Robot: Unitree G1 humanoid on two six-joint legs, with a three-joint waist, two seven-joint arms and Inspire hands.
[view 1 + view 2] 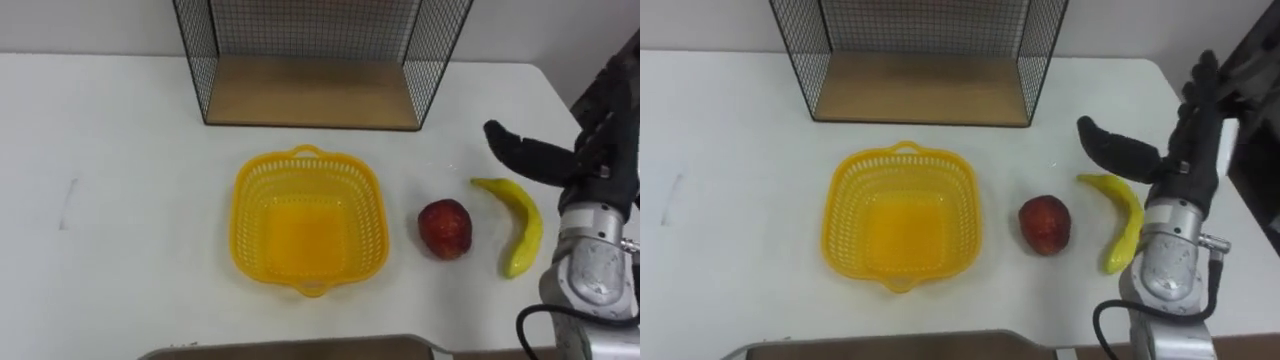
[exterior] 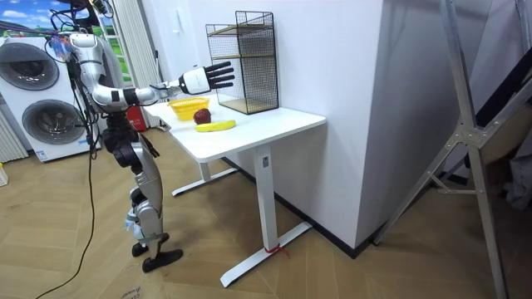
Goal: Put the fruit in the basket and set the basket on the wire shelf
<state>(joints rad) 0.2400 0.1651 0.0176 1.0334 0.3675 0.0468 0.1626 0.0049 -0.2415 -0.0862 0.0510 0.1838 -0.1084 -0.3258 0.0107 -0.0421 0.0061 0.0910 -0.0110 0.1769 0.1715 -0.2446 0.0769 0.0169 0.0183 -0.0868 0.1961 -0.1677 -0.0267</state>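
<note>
An empty yellow plastic basket (image 1: 308, 220) (image 1: 902, 217) (image 2: 188, 107) sits on the white table (image 1: 120, 200), in front of the black wire shelf (image 1: 318, 60) (image 1: 917, 55) (image 2: 243, 60). To the basket's right lies a red apple (image 1: 444, 228) (image 1: 1044, 223) (image 2: 202, 116). A yellow banana (image 1: 519, 224) (image 1: 1119, 219) (image 2: 215, 126) lies right of the apple. My right hand (image 1: 570, 155) (image 1: 1160, 155) (image 2: 208, 78) hovers open above the banana, fingers straight, thumb pointing left, holding nothing.
The shelf has a wooden bottom board (image 1: 310, 92) and stands against the white wall. The table's right edge runs just beyond the banana. Two washing machines (image 2: 33, 91) stand behind the robot, which stands at the table's long side.
</note>
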